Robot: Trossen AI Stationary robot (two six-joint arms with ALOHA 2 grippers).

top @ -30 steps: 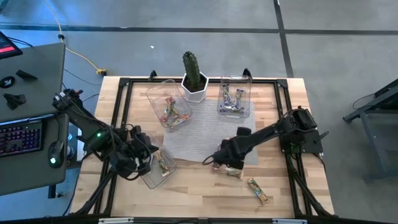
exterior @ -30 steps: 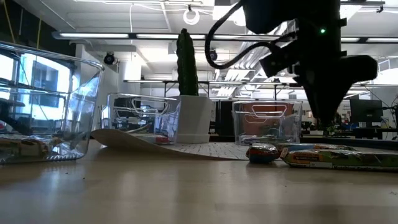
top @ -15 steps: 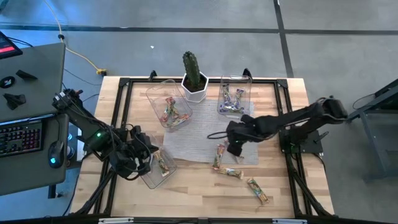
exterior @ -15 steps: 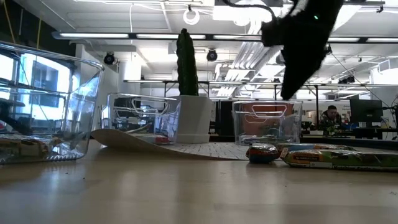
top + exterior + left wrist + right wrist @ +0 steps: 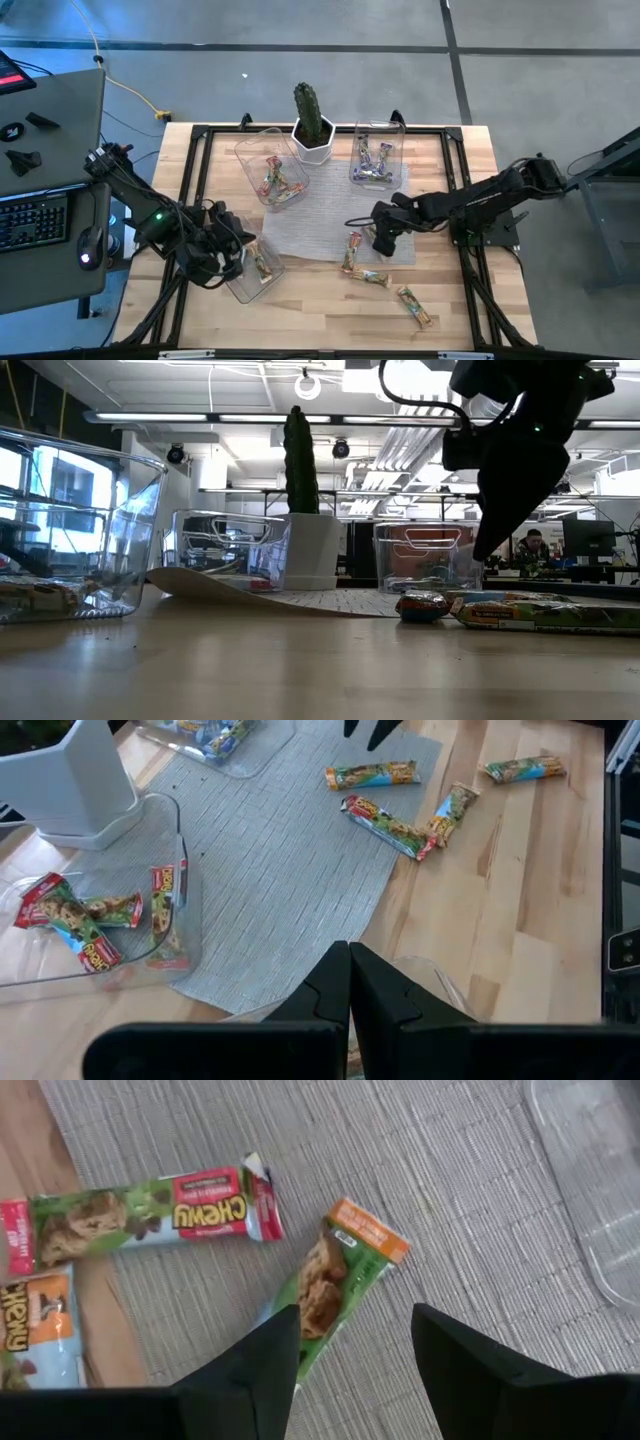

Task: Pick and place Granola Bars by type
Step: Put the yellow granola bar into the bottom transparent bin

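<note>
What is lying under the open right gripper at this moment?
Below the right gripper lies a granola bar with an orange end on the grey woven mat. Its near end is hidden behind the fingers.

This is a robotics lab set inside a big open-plan office: a wooden table (image 5: 300, 320) edged with a black metal frame (image 5: 190, 190) stands on a grey concrete floor (image 5: 300, 80), a desk beside it carries a keyboard (image 5: 30, 220) and mouse (image 5: 90, 243), and behind run strip ceiling lights (image 5: 200, 417), monitors (image 5: 585, 540) and a seated person (image 5: 531, 546)
</note>
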